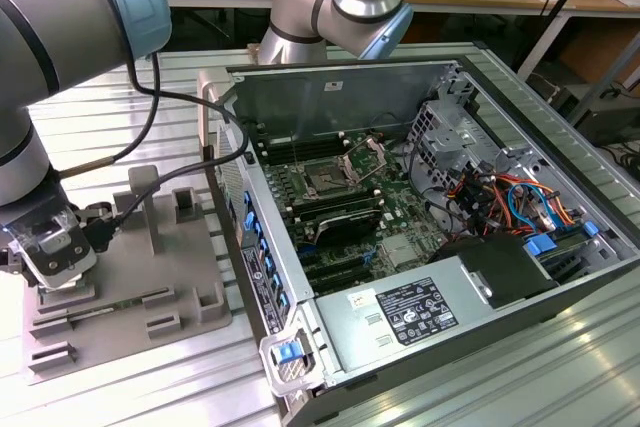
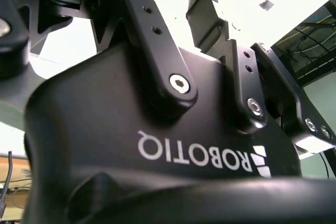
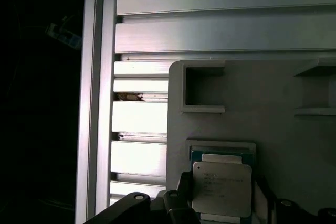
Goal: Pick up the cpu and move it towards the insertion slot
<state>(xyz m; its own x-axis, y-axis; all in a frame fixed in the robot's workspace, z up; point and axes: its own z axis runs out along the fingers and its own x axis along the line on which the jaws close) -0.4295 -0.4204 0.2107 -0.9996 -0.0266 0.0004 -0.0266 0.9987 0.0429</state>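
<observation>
**Desk:** What does the black robot gripper [image 3: 221,195] hold?

**Photographer:** It is clenched on the cpu [image 3: 220,187], a small flat square chip with a pale silvery metal top. In the first wrist view, its dark fingers [image 3: 184,190] stand against two opposite edges of the chip.

**Desk:** Where is the chip?

**Photographer:** Over a pale grey plastic fixture plate [image 3: 273,93], at a raised square pocket [image 3: 220,144]. A green edge [image 3: 196,156] shows beneath the metal top. Whether the chip has cleared the pocket, I cannot tell.

**Desk:** And the wider scene?

**Photographer:** In the exterior view, the gripper [image 1: 58,272] hangs low over that plate [image 1: 130,277] at the exterior view's left. It sits at the end of a silver-grey arm with pale blue joint caps [image 1: 60,17], and a black cable [image 1: 150,97] loops down beside the arm. The plate lies on a ribbed aluminium table [image 1: 110,97], just beside an open grey metal computer case [image 1: 340,97].

**Desk:** The target?

**Photographer:** The insertion slot [image 1: 326,183] is a square socket with a dark centre and a shiny silver frame. It sits on the green motherboard [image 1: 400,217] inside the case, with its hinged metal retention plate [image 1: 366,157] tilted up. The slot is well apart from the gripper, with the case wall between them. Nearer the camera lie a silver power supply box [image 1: 400,312] and a tangle of red, orange and blue cables [image 1: 510,197].
</observation>
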